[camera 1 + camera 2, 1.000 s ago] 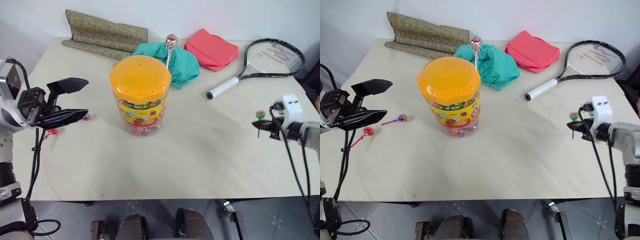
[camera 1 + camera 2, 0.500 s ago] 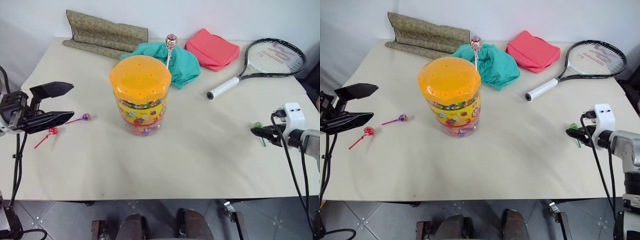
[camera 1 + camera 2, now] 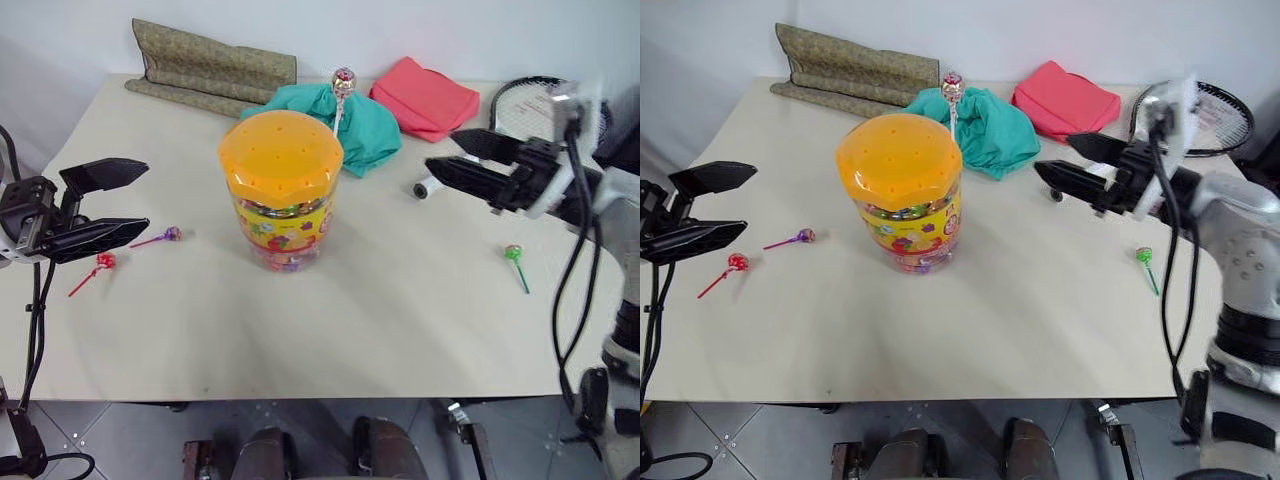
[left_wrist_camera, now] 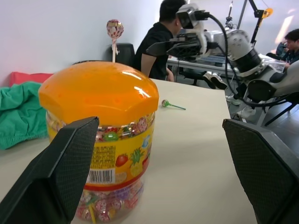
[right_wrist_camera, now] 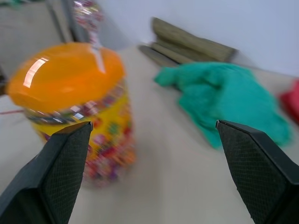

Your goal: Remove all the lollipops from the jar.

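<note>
From the head views, the jar (image 3: 281, 190) stood near the middle of the bench (image 3: 400, 330), with one lollipop (image 3: 342, 80) rising from its lid. Three lollipops lay on the bench: green (image 3: 515, 256) near the right edge, purple (image 3: 171, 234) and red (image 3: 103, 262) near the left edge.

In the left wrist view, the left fingers (image 4: 70, 168) stood wide, empty.

In the right wrist view, the right fingers (image 5: 65, 158) were open, empty, facing the jar. I judged that the next move was to grasp the last stick.

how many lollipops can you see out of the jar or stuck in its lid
4: a pink-wrapped lollipop stands in the domed orange lid; purple and red ones lie on the table's left, a green one on its right.
</note>
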Tool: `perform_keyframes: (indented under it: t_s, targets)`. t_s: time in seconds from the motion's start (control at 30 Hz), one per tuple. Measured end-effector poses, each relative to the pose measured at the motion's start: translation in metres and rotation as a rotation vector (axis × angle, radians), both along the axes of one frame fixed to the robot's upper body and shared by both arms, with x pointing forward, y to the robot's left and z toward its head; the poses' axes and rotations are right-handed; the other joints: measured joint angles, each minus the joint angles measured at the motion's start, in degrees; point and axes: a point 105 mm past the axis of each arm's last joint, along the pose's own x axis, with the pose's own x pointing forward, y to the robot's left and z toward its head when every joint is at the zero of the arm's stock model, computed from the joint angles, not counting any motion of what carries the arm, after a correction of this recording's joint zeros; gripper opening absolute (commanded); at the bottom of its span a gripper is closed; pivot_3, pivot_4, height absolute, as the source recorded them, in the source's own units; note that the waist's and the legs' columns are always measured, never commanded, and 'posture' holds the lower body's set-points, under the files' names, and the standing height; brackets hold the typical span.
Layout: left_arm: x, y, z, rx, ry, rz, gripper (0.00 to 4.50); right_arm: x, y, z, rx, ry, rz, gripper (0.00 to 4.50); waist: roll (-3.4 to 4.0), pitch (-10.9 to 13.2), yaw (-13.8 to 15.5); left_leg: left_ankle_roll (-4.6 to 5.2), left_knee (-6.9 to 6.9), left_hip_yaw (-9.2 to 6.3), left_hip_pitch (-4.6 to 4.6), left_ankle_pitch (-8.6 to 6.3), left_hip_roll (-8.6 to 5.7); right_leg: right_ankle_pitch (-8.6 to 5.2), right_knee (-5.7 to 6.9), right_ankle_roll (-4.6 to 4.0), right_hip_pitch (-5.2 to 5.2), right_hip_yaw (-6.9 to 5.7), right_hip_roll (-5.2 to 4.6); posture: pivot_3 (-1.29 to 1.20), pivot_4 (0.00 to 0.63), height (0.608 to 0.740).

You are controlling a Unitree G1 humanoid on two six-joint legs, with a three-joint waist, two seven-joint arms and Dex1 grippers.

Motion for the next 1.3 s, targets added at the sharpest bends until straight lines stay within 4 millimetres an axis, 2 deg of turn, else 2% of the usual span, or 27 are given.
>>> perform_keyframes:
  t_s: [0.1, 0.17, 0.33, 0.5, 0.6, 0.73, 0.97, 1.13, 1.3]
  targets:
    - [0.002, -0.005, -0.001, -0.007, -0.001, -0.018, 4.50, 0.005, 0.037, 0.017, -0.016, -0.059, 0.164, 4.42, 0.04, 0.02, -0.24, -0.01, -0.03, 0.00, 0.04, 0.00, 0.05, -0.01, 0.06, -0.02, -0.03, -0.03, 0.05, 0.00, 0.150, 0.740]
    - [0.003, -0.005, -0.001, -0.008, -0.002, -0.013, 4.50, 0.012, 0.057, 0.019, -0.012, -0.073, 0.241, 4.42, 0.04, 0.02, -0.37, -0.01, -0.04, 0.00, 0.05, 0.00, 0.05, -0.01, 0.10, -0.02, -0.03, -0.05, 0.05, 0.00, 0.150, 0.740]
    - [-0.001, -0.003, -0.003, -0.002, -0.007, 0.010, 4.50, 0.035, 0.080, 0.005, -0.009, -0.024, 0.288, 4.42, 0.04, 0.03, -0.38, 0.00, -0.06, -0.16, -0.03, 0.00, 0.03, -0.01, 0.15, -0.02, -0.08, -0.12, 0.04, 0.00, 0.150, 0.740]
    - [-0.006, -0.003, -0.004, -0.005, -0.014, 0.024, 4.50, 0.045, 0.101, 0.008, -0.008, -0.045, 0.329, 4.42, 0.05, 0.03, -0.44, -0.01, -0.06, -0.22, -0.02, -0.01, 0.03, -0.01, 0.20, -0.02, -0.08, -0.13, 0.03, 0.00, 0.150, 0.740]
    - [-0.007, -0.001, -0.005, -0.013, -0.014, 0.042, 4.50, 0.051, 0.110, 0.011, 0.003, -0.044, 0.335, 3.81, 0.05, 0.03, -0.61, -0.01, -0.06, -0.23, -0.02, -0.01, 0.04, -0.01, 0.23, -0.02, -0.08, -0.13, 0.03, 0.00, 0.150, 0.740]
    - [-0.007, -0.003, -0.006, -0.020, -0.016, 0.043, 4.50, 0.049, 0.117, 0.015, 0.016, -0.068, 0.366, 2.46, 0.06, 0.03, -0.58, -0.01, -0.06, -0.26, -0.02, -0.01, 0.03, -0.01, 0.24, -0.02, -0.08, -0.13, 0.03, 0.00, 0.150, 0.740]
    - [-0.008, -0.005, -0.005, -0.015, -0.024, 0.040, 4.50, 0.048, 0.114, 0.025, 0.013, -0.109, 0.356, 0.07, 0.06, 0.04, -0.87, -0.02, -0.07, -0.26, -0.02, -0.01, 0.03, -0.01, 0.24, -0.02, -0.08, -0.13, 0.04, 0.00, 0.150, 0.740]
    - [-0.005, -0.008, -0.003, -0.023, -0.033, 0.020, 4.50, 0.043, 0.108, 0.050, 0.015, -0.183, 0.332, 0.02, 0.06, 0.04, -0.99, -0.02, -0.08, -0.27, -0.02, -0.01, 0.03, -0.01, 0.24, -0.02, -0.08, -0.13, 0.04, 0.00, 0.150, 0.740]
    - [0.000, -0.010, -0.006, -0.034, -0.013, 0.002, 4.50, 0.044, 0.083, 0.084, 0.046, -0.266, 0.212, 0.02, 0.06, 0.04, -0.98, -0.02, -0.09, -0.26, -0.03, -0.01, 0.03, -0.01, 0.24, -0.02, -0.09, -0.13, 0.03, 0.00, 0.150, 0.740]
